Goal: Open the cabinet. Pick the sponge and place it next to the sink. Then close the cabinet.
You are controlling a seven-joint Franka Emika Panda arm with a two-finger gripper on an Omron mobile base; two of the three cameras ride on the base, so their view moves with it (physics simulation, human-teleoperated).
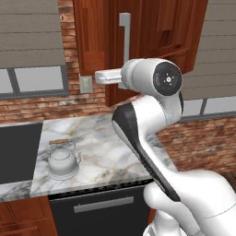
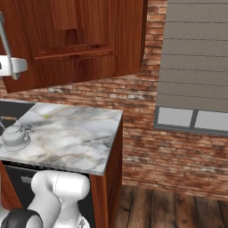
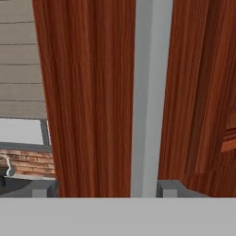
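The end effector [image 3: 106, 189] straddles the cabinet [image 3: 87, 92] handle [image 3: 150, 92], fingers apart either side.

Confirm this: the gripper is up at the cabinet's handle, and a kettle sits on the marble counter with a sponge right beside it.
Not quite. The gripper is at the cabinet's handle, and the kettle sits on the marble counter, but nothing lies beside it; the left base view shows bare marble around the kettle.
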